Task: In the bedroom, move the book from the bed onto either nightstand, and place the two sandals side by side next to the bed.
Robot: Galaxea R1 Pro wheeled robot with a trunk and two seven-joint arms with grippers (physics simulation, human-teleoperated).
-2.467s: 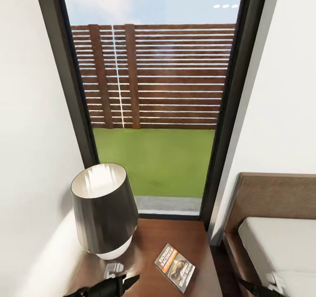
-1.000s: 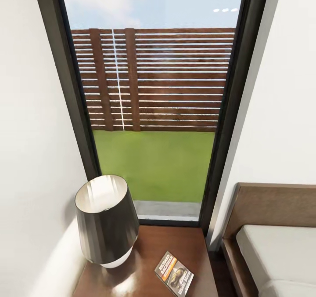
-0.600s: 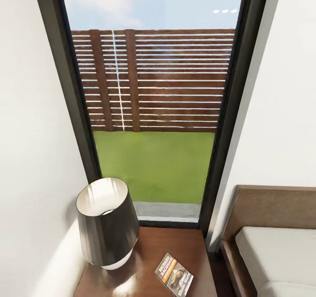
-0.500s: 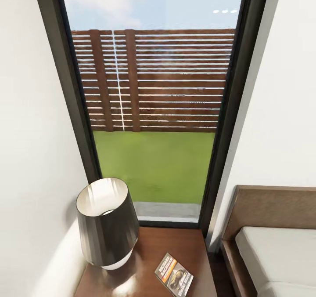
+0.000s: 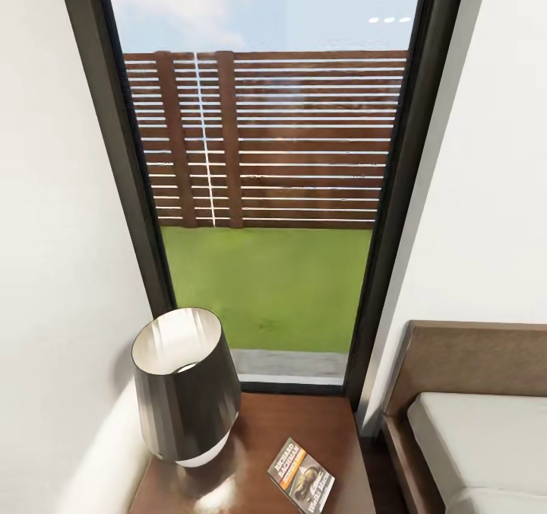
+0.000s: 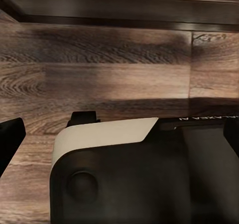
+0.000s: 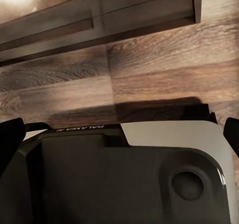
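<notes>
Beside the black-shaded, white-lined lamp (image 5: 184, 381), the book (image 5: 301, 477) shows an orange-and-white band on a dark cover; the nightstand (image 5: 319, 426) is glossy reddish-brown, the mattress (image 5: 486, 445) pale grey-white.

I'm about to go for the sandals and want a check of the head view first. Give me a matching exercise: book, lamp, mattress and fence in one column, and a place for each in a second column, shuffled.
Things:
1. book
2. lamp
3. mattress
4. fence

Places:
A. outside the window, behind the grass
B. lying flat on the nightstand, towards the bed
C. inside the dark wooden bed frame
D. standing on the nightstand, on the side by the white wall

Pairs: 1-B, 2-D, 3-C, 4-A
</notes>
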